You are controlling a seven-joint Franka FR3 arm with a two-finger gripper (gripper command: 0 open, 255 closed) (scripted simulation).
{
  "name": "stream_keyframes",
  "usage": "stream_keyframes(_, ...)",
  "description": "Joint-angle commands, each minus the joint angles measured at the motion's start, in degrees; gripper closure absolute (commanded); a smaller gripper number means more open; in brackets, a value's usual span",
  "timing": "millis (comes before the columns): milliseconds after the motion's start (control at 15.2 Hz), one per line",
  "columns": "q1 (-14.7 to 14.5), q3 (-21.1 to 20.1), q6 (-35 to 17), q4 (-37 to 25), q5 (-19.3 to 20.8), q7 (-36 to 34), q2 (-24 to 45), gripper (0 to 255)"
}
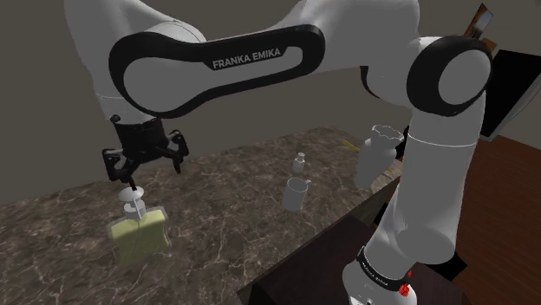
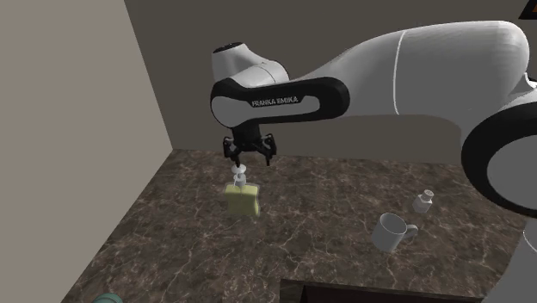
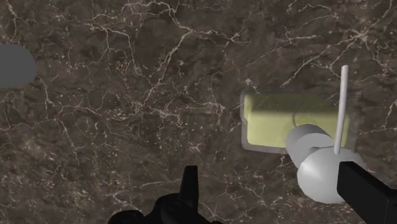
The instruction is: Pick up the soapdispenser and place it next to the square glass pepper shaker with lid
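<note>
the counter [image 1: 225,251] holds one soap dispenser [image 1: 139,236], one mug [image 1: 296,194], one shaker [image 1: 300,162].

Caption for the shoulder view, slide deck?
Gripper poised over the pump of the yellow-green soap dispenser on a dark veined counter; mug and small shaker nearby.

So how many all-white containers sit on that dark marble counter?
3: a white handled mug at the counter's middle, a small white lidded shaker beyond it, a tall white jug beside the arm. Others may be hidden.
</note>
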State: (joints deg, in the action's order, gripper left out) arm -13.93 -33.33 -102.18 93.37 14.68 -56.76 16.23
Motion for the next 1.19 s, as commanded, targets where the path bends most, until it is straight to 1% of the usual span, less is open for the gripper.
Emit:
stream_keyframes(0,-2.8,-0.1,1.6,-5.6,2.6,-2.5,5.3,0)
stream_keyframes(132,-5.9,0.4,3.4,-11.6,4.8,-4.1,10.5,0)
stream_keyframes(198,-6.2,0.5,3.5,-12.2,5.0,-4.2,10.9,0)
stream_keyframes(660,-5.3,0.9,-2.1,-6.8,5.5,-4.8,11.2,0)
stream_keyframes(1122,-5.3,0.9,-2.0,-6.8,5.5,-4.8,11.2,0)
